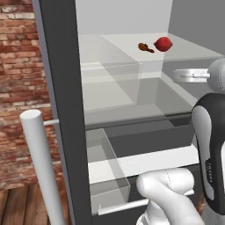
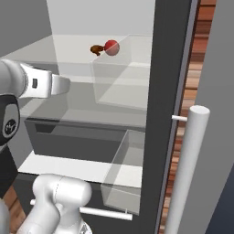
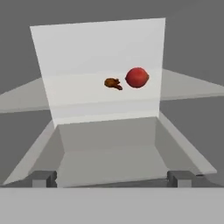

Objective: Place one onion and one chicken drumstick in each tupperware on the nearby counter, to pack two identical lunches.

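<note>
Left base view, fridge: I face the open fridge [image 1: 132,88]; its dark door edge [image 1: 61,110] and the white door handle [image 1: 41,167] stand at my left, with the brick wall [image 1: 17,66] behind.
Left base view, food: a bright red onion [image 1: 163,44] sits on the upper glass shelf [image 1: 193,50], and a chicken drumstick [image 1: 145,47] lies just beside it on its left, both far back. I judge they are kept here as chilled stock, so I must fetch them out.
Left base view, bins: a clear fridge bin [image 1: 112,85] sits below that shelf and a second clear bin [image 1: 105,171] lower down. Both look empty.
Right base view, arm: my forearm reaches in from the left toward the shelf level, well short of the food.
Right base view, food: from this side the onion [image 2: 111,46] is on the right and the drumstick [image 2: 96,49] touches or nearly touches it; I cannot tell which.
Right base view, extra: here the other door handle [image 2: 187,169] and wood floor [image 2: 201,55] show.
Hand view, jaws: my gripper [image 3: 111,178] stands spread wide, tips far apart, holding nothing.
Hand view, target: I look over the clear bin [image 3: 109,148] at the onion [image 3: 137,78] and drumstick [image 3: 113,83], still well ahead.
Hand view, judgement: I aim straight at the pair; they lie in the open on the upper shelf, above the bin.
</note>
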Available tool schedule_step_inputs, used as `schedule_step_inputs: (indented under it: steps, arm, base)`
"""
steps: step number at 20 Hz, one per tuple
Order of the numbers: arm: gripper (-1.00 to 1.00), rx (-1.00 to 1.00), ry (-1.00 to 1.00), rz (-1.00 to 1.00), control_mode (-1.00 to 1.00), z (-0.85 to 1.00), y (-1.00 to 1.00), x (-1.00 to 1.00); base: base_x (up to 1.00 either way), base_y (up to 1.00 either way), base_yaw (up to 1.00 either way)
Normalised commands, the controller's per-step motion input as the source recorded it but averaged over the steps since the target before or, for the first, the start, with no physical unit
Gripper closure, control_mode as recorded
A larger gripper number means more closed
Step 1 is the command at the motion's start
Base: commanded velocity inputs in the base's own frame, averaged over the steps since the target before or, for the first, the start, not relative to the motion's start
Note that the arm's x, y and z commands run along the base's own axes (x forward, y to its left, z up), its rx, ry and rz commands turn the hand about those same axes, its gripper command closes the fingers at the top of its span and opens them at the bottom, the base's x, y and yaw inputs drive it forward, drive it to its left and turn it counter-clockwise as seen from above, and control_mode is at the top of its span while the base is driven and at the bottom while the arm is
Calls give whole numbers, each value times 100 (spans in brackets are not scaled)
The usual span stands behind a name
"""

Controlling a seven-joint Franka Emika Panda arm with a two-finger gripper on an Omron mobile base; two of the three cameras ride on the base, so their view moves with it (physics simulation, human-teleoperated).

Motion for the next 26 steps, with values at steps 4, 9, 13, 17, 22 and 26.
schedule_step_inputs:
  steps: [4, 9, 13, 17, 22, 26]
  arm:
    - [-100, 5, 0, 0, -100, 37, 0, 42]
    - [-100, 0, 3, 0, -100, 32, 0, 32]
    - [-100, 0, 9, 0, -100, 0, 0, 47]
    - [-100, -1, 4, 0, -100, -10, 0, 53]
    - [-100, -2, 5, 0, -100, -17, 0, 59]
    - [-100, -4, 4, 0, -100, -28, 0, 65]
  base:
    - [0, 0, 0]
    - [0, 0, 0]
    - [0, 0, 0]
    - [0, 0, 0]
    - [0, 0, 0]
    - [0, 0, 0]
